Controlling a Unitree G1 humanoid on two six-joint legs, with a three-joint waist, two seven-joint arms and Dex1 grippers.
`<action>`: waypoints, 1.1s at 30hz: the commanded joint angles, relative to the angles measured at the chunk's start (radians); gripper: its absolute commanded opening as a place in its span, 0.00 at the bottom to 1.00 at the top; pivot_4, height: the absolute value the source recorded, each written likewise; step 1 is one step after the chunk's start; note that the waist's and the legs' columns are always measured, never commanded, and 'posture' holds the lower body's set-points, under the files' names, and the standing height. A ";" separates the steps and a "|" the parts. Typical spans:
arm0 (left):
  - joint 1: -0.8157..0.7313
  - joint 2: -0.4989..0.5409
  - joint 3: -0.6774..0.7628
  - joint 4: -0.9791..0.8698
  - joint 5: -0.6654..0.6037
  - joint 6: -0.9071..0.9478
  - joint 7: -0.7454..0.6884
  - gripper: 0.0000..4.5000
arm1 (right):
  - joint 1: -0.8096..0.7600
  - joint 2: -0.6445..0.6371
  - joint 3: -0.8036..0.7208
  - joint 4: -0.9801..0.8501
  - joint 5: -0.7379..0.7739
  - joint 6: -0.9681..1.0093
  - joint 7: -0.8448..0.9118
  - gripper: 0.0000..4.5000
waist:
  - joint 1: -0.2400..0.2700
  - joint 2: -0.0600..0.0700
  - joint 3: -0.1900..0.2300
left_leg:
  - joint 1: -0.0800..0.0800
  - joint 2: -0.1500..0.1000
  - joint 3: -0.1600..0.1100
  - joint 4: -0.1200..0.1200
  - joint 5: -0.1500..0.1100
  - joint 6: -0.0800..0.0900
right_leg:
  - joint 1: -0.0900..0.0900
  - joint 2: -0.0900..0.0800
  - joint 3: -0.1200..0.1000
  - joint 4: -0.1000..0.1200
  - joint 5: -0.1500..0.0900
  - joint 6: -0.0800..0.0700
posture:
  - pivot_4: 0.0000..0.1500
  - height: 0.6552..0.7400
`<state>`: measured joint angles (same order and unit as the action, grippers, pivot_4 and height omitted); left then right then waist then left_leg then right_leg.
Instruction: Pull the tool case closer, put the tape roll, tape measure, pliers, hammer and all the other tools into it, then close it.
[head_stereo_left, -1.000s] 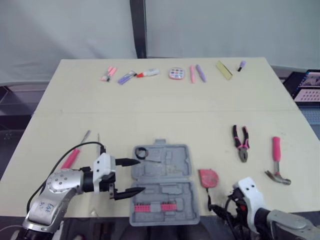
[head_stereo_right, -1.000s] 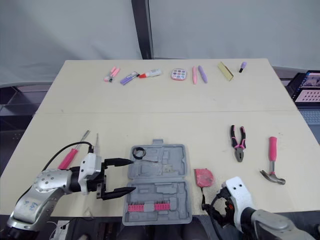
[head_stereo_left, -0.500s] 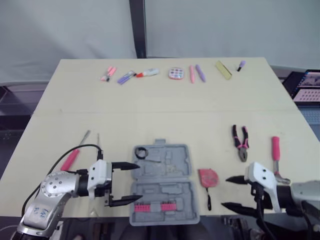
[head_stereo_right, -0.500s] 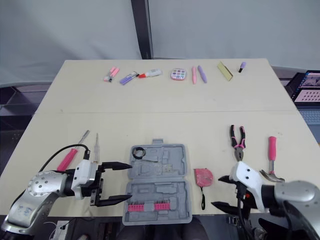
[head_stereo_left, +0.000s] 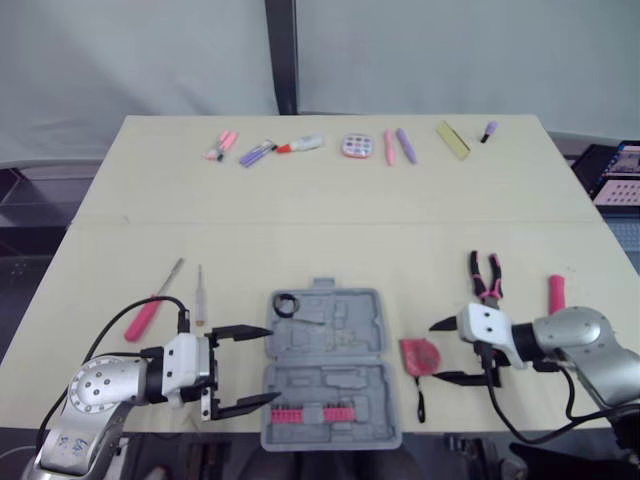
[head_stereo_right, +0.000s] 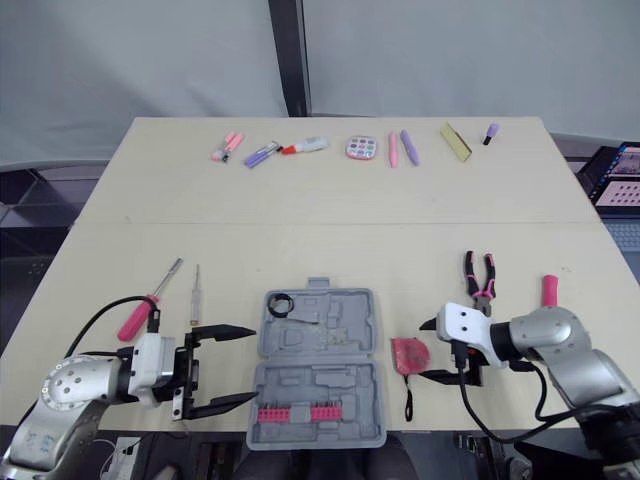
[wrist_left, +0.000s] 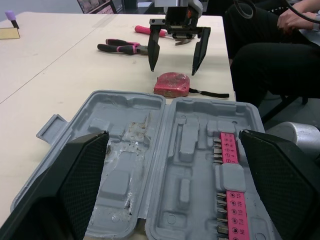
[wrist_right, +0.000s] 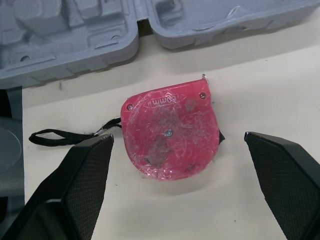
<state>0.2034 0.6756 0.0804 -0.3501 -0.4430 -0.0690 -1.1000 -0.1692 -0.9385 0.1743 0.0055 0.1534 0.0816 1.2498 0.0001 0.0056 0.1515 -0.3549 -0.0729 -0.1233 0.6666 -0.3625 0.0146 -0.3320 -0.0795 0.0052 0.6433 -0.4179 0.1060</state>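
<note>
Right wrist view: spread right end effector (wrist_right: 177, 136) faces tape measure (wrist_right: 167, 125).

- Light: bright, even and diffuse, coming from above. The desk (head_stereo_left: 330, 230) is uniformly pale from near edge to far edge.
- Backdrop: the curtain (head_stereo_left: 130, 60) is softly lit, with faint folds.
- Shadows: few, weak and soft-edged. There is a thin dark rim under the tape measure (wrist_right: 170, 132) and a narrow band along the near edge of the tool case (head_stereo_left: 330, 340).
- Sheen: dull highlights on the case's moulded ridges. The tape measure's scuffed face has a soft gleam.
- Dark zones: the left claw (head_stereo_left: 270, 363) and right claw (head_stereo_left: 436, 352) are matt black. A seated person's trousers (wrist_left: 280, 65) are in shade beside the desk.
- Self-lit item: a screen (head_stereo_left: 622, 160) glows at the right border.
</note>
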 joint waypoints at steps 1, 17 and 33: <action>0.008 0.000 0.023 -0.025 -0.020 -0.017 0.001 1.00 | -0.013 0.001 0.004 0.018 -0.018 -0.046 0.025 0.99 | 0.000 0.000 0.000 | 0.000 0.000 0.000 0.000 0.000 0.000 | 0.000 0.000 0.000 0.000 0.000 0.000 | 1.00 1.00; -0.018 0.005 0.021 -0.021 -0.026 -0.005 0.002 1.00 | -0.020 0.071 0.014 0.080 -0.087 -0.112 -0.032 0.99 | -0.001 0.000 0.000 | 0.000 0.000 0.000 0.000 0.000 0.000 | 0.000 0.000 0.000 0.001 0.000 0.000 | 1.00 1.00; -0.003 0.001 0.020 -0.051 -0.025 0.019 0.023 1.00 | -0.037 0.090 0.026 0.077 -0.088 -0.122 0.003 0.99 | -0.001 0.000 0.000 | 0.000 0.000 0.000 0.000 0.000 0.000 | -0.001 0.000 0.000 0.001 0.000 0.000 | 1.00 1.00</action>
<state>0.1905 0.6754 0.0807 -0.3607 -0.4464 -0.0450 -1.0831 -0.2025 -0.8495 0.1985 0.1050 0.0558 -0.0255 1.2359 -0.0011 0.0058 0.1515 -0.3548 -0.0728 -0.1233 0.6665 -0.3625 0.0145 -0.3337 -0.0794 0.0053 0.6441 -0.4179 0.1060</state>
